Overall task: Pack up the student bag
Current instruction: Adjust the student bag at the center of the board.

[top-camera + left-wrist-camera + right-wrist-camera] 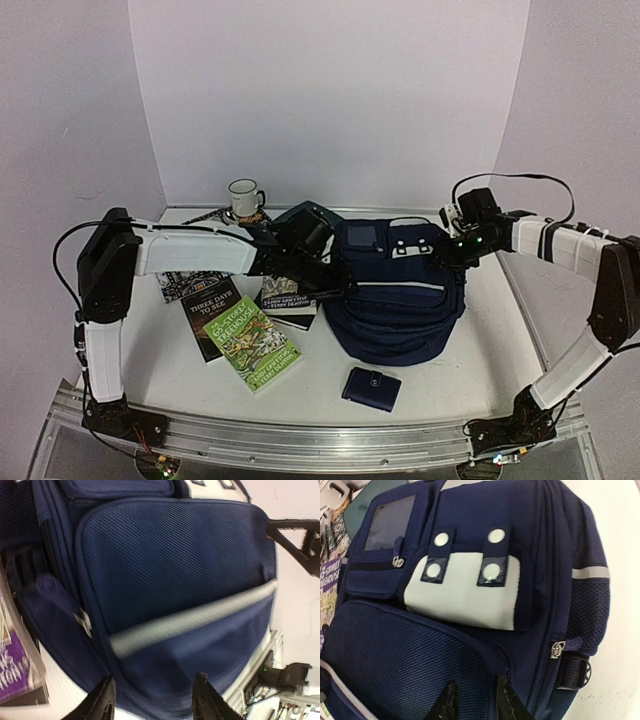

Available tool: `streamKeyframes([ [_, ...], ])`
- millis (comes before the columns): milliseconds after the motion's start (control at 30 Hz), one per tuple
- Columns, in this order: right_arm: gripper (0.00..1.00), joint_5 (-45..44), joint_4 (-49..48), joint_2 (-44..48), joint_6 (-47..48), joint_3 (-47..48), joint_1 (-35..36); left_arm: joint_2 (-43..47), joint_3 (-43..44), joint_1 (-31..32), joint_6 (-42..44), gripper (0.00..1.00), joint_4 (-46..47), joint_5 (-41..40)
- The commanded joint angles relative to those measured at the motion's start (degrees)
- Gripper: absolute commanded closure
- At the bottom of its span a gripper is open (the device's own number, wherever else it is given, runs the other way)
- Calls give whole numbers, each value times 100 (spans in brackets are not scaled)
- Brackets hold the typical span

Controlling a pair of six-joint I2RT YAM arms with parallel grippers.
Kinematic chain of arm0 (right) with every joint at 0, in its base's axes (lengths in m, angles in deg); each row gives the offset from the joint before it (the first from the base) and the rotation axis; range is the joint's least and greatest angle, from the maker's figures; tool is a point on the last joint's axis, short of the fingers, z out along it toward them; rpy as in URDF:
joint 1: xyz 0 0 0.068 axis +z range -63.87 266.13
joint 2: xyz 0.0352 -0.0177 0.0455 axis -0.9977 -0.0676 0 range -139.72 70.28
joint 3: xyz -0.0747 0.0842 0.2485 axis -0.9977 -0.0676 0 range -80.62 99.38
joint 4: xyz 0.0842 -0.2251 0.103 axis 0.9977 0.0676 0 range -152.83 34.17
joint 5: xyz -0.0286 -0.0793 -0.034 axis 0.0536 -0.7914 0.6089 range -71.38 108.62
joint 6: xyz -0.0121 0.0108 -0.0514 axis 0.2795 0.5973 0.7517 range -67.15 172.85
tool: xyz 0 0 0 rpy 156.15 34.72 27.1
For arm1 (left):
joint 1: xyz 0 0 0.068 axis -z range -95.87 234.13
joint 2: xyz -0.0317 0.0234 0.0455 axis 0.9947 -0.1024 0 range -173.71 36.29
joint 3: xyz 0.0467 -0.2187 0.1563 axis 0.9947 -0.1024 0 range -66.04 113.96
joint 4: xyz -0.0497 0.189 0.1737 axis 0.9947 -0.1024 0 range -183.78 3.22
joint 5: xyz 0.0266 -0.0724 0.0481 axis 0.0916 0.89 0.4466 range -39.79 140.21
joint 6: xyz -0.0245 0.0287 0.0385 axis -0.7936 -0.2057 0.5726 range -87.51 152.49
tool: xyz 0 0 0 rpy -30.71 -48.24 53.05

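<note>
Student bag (395, 300) flat at table centre, apparently zipped throughout. Books (252, 342) to its left, wallet (371, 388) in front, mug (243, 198) behind: all unpacked. Left gripper (155, 700) over front pocket, jaws apart, empty. Right gripper (475, 705) over upper flap, jaws narrowly parted, gripping nothing. Opening and loading outstanding.

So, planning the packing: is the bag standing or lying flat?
Lying flat: the student bag rests on the table, front pockets facing up.
</note>
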Motion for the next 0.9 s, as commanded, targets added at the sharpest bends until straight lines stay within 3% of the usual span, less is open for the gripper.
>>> streamKeyframes([
  [0, 62, 499, 112, 483, 262, -31, 125, 806, -312, -81, 244, 44, 350, -125],
  [133, 50, 465, 169, 842, 365, -237, 195, 1143, -667, -286, 591, 41, 372, -252],
  [333, 44, 555, 108, 1090, 568, -351, 626, 1501, -1276, -425, 1672, 30, 881, -345],
  [867, 40, 826, -47, 682, 1184, -265, 1435, 625, -1222, -688, 6158, 27, 1224, 197],
])
